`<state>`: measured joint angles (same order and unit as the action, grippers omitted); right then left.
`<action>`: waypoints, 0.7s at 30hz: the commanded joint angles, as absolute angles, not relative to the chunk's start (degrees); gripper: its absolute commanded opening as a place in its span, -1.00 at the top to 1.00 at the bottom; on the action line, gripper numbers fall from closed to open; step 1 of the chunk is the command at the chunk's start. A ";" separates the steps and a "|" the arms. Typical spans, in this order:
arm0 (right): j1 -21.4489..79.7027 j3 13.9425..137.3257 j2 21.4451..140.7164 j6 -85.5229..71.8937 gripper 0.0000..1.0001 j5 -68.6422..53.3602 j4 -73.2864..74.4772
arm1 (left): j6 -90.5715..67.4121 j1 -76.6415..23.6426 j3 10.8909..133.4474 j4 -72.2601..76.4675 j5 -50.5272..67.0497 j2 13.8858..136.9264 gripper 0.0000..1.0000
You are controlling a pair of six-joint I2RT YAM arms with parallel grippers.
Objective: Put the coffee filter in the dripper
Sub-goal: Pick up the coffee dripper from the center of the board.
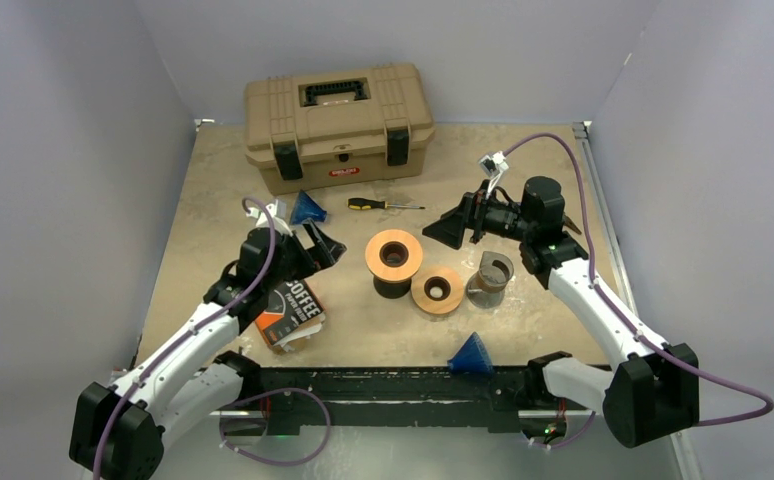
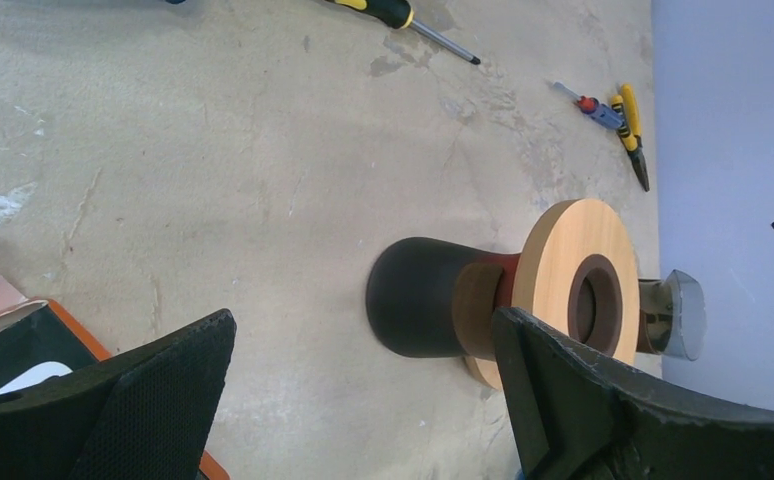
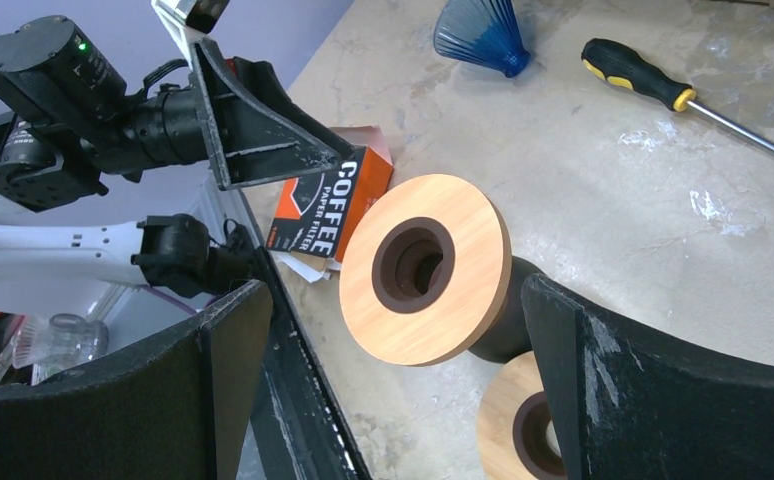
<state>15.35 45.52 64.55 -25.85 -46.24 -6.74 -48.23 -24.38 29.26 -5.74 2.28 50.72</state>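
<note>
Wide-parted left gripper (image 2: pixel 363 325); dripper (image 2: pixel 561 262) beyond

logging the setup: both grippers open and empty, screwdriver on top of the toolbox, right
No: the screwdriver lies on the table in front of the toolbox, not on it, as the top view shows. The left gripper and right gripper are open and empty.

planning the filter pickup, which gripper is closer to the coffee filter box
Left. The left gripper is open, just beyond the far edge of the coffee filter box. The right gripper is well off to its right, past the taller dripper.
</note>
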 commanded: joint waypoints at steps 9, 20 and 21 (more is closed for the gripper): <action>15.20 45.40 65.62 -24.83 -0.98 -47.04 -7.70 | -43.27 -23.99 32.45 -9.41 -1.29 54.00 -0.99; 15.21 45.44 67.25 -24.79 -0.98 -47.26 -9.27 | -41.85 -23.99 37.00 -10.57 -5.74 60.58 -0.99; 15.19 45.63 67.47 -24.86 -0.98 -47.40 -9.31 | -41.76 -23.95 37.59 -10.51 -6.08 61.48 -0.98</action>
<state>15.35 45.47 66.92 -25.45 -46.19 -7.25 -43.66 -24.38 33.43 -10.72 -3.18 59.05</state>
